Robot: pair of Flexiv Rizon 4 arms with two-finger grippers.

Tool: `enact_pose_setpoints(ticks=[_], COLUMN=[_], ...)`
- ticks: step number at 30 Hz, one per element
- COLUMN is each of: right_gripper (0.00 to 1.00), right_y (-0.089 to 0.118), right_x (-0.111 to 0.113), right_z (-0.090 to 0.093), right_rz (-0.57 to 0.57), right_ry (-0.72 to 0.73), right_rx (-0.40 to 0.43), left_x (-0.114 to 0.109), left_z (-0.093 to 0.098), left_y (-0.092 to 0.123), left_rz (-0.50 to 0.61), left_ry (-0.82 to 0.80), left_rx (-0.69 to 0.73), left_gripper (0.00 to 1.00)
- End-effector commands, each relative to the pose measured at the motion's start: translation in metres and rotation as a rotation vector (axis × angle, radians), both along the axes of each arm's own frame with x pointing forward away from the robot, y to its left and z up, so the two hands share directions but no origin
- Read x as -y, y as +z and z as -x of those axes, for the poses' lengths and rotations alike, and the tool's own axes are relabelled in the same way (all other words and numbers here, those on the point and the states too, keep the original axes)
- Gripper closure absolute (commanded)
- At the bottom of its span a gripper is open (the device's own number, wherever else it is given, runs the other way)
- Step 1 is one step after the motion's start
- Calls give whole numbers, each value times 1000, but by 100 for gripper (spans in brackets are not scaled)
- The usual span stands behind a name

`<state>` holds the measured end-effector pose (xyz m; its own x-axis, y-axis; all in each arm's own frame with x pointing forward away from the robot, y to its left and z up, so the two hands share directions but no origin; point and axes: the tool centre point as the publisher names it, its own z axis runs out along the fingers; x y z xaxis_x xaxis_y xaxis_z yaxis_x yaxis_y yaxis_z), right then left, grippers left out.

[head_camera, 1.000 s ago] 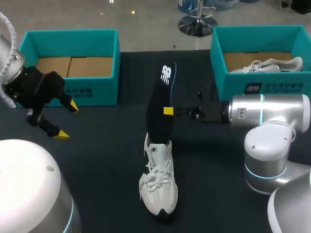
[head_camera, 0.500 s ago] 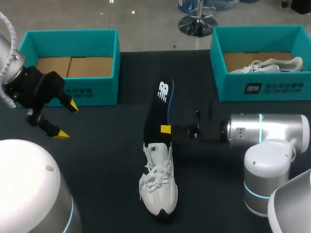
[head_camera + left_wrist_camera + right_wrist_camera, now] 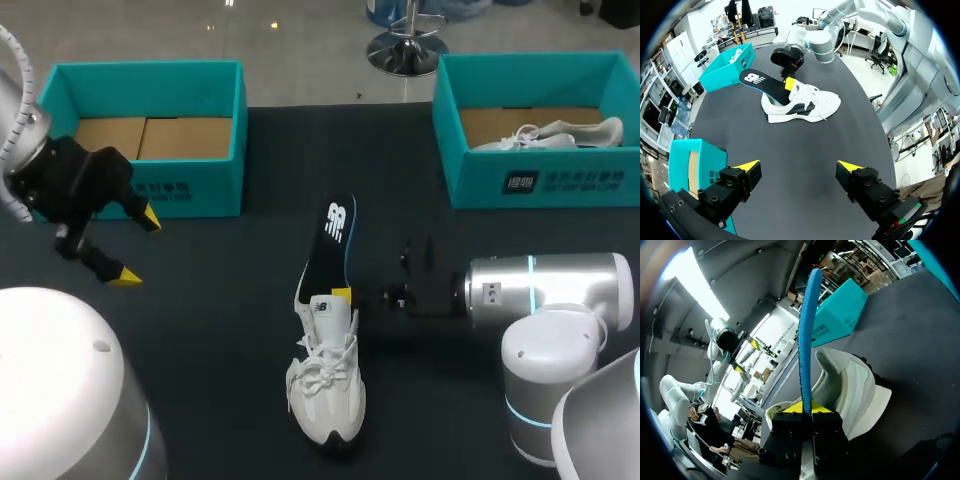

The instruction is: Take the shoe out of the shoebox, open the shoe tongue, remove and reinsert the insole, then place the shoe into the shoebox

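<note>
Table [image 3: 220, 330], contents by position.
- Far left corner: left shoebox [image 3: 190, 190].
- Far right corner: right shoebox [image 3: 560, 180], with a second shoe [image 3: 545, 135] lying inside it.
- Middle, toward the front edge: shoe [image 3: 325, 385], toe to the front, heel to the far side.
- In the shoe's opening: lower end of the insole [image 3: 330, 250], its upper end leaning toward the far edge.
- Just right of the heel: right gripper [image 3: 342, 294], the insole's lower part touching both of its fingers.
- Near the left edge, before the left shoebox, well apart from the shoe: left gripper [image 3: 138, 249].

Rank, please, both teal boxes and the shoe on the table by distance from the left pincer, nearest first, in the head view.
1. Left box, close beside the left pincer.
2. Shoe, mid-table.
3. Right box, far right corner.
</note>
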<state>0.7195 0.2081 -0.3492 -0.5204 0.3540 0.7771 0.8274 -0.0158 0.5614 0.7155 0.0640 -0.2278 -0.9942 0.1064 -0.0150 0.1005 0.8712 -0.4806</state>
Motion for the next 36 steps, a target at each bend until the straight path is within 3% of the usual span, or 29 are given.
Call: enact_pose_setpoints(ticks=[1, 2, 17, 18, 19, 21, 29, 36], right_gripper=[53, 0, 1, 16, 47, 100, 100, 100], right_y=[1, 3, 33, 34, 34, 34, 31, 29], right_x=[-7, -7, 5, 5, 5, 7, 7, 5], right_z=[-3, -5, -51, -52, -53, -55, -57, -45], right_rz=[42, 44, 106, 107, 112, 115, 127, 123], right_ry=[5, 6, 18, 19, 20, 18, 29, 30], right_rx=[-21, -17, 31, 32, 32, 30, 12, 4], left_x=[0, 0, 0, 0, 0, 0, 0, 0], left_z=[0, 0, 0, 0, 0, 0, 0, 0], left_y=[0, 0, 0, 0, 0, 0, 0, 0], left_rz=[-3, -3, -3, -3, -3, -3, -3, -3], left_ry=[0, 0, 0, 0, 0, 0, 0, 0], left_rx=[0, 0, 0, 0, 0, 0, 0, 0], left_gripper=[0, 0, 0, 0, 0, 0, 0, 0])
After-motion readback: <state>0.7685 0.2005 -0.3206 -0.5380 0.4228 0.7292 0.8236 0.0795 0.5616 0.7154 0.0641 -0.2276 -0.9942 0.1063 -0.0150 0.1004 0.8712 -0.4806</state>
